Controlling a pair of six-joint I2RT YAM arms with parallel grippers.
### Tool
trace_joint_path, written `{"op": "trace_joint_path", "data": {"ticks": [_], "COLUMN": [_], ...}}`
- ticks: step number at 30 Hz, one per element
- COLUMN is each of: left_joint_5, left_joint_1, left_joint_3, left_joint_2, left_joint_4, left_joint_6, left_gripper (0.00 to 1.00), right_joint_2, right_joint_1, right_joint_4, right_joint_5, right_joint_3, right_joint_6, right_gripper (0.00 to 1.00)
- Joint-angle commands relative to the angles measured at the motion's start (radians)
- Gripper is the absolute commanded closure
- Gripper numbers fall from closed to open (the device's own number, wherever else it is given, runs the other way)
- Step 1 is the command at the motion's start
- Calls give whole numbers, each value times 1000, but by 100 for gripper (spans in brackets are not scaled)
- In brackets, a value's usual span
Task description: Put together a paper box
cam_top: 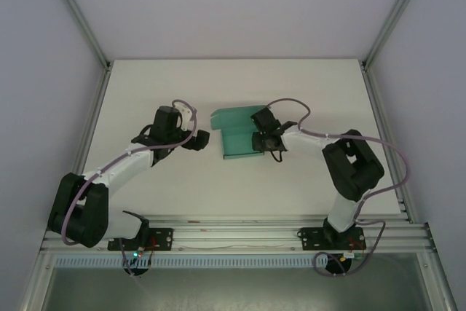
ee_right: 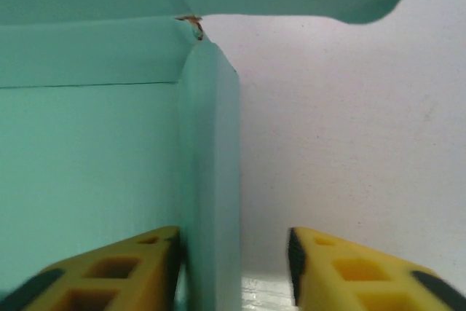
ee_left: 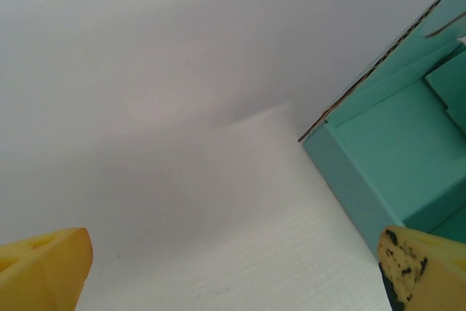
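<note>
Paper box position: the paper box (cam_top: 237,135) lies near the middle of the worktop (cam_top: 182,85), between my two grippers, open side up.
Right gripper: my right gripper (cam_top: 259,140) straddles the box's right side wall (ee_right: 211,180). One finger (ee_right: 124,267) is against the inner face, and the other stands apart from the wall on the outside. It is parted and not clamped.
Left gripper: my left gripper (cam_top: 201,140) is spread wide just beside the box's left corner, holding nothing.
Done: the base is formed and the walls in view stand upright, creased at the corners.
Remaining: the lid flap (cam_top: 231,116) rises at the far edge and is not folded over. I cannot tell whether the side walls are locked.
Progress: I judge it past halfway, with closing and tucking outstanding.
</note>
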Motion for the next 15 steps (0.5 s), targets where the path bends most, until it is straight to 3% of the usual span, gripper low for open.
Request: {"op": "trace_joint_path", "data": {"ticks": [1,3,5,8,12,15], "left_joint_5": [-31,-34,-43,-53,-79,-121], "left_joint_1": [-4,-3,-4,-4,-4,2], "left_joint_3": [-11,-13,-14,-21,-33,-45], "left_joint_2": [-33,-37,-44,-60,-90,-113], "left_joint_4": [22,19,11,7,12,19], "left_joint_6": [-9,-10,-11,-14,-31,-68], "left_gripper": [0,0,0,0,0,0], "right_joint_2": [26,53,74,88,76,-2], "right_joint_1": [-11,-12,-13,-15,-16,-15], "right_joint_4": [13,6,3,5,30,103], "right_joint_5": [-25,-25,-21,-30,-2,10], "right_joint_3": [25,37,44,43,30,1], "right_joint_6": [-9,-11,-9,-14,-33,-55], "right_gripper": [66,69,80,80,98,100]}}
